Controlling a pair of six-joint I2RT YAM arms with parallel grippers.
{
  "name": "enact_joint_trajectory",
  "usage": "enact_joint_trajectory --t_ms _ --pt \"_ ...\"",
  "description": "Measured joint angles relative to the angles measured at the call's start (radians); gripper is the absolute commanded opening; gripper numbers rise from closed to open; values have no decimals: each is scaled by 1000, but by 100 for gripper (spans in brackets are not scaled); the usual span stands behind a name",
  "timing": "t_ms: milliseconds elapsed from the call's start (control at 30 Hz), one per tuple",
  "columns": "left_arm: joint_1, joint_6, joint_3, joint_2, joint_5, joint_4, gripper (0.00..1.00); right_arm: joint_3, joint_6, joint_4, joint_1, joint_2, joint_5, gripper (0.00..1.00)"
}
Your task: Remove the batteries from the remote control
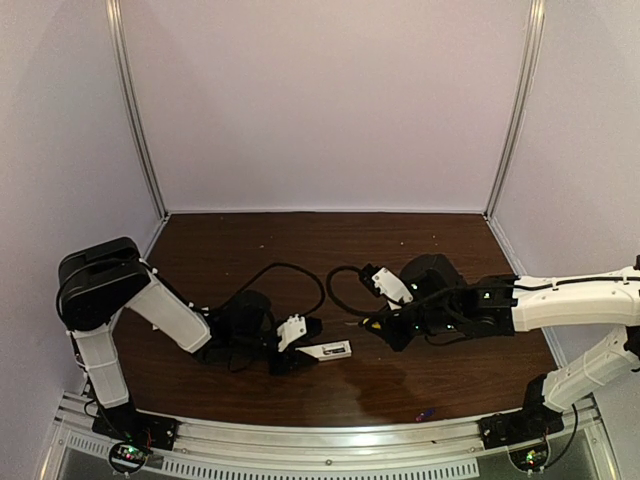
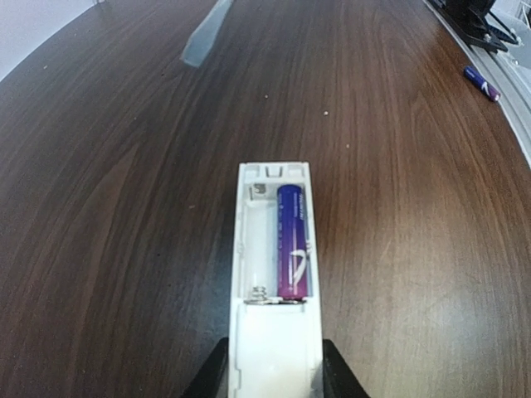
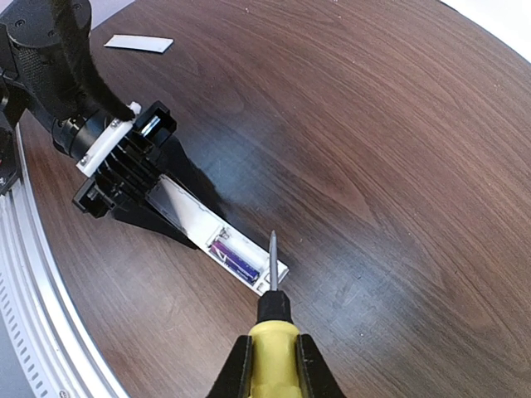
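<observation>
While left claw [image 2: 274, 377] clamps remote control [image 2: 274, 348] end, battery [image 2: 293, 240] lies just ahead | right claw [image 3: 270, 365] grips screwdriver [image 3: 271, 332]

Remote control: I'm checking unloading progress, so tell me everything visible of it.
The remote is a slim white plastic bar held above the table, back up, cover off. Its open bay holds one purple battery in one slot; the other slot is empty, spring showing. The left gripper clasps its near end.
</observation>
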Motion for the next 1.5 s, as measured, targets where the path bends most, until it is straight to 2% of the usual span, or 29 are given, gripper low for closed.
enact_joint_trajectory --t_ms 67,167,500,833,1200,1500 --pt "0 3 3 0 5 -5 6 0 0 -1 0 0 0 0" --pt "0 7 8 -2 6 -19 0 0 0 -1 0 0 1 0" --pt "0 14 14 -92 -83 -126 0 0 0 -3 0 -6 21 0" --pt "0 55 14 -228 -203 -204 0 -7 0 -3 0 -115 47 0" --pt "-1 170 14 -262 -254 -261 0 -18 -23 -1 0 -172 91 0" --pt "-1 282 129 -276 -290 -447 0 -21 -54 4 0 -191 78 0"
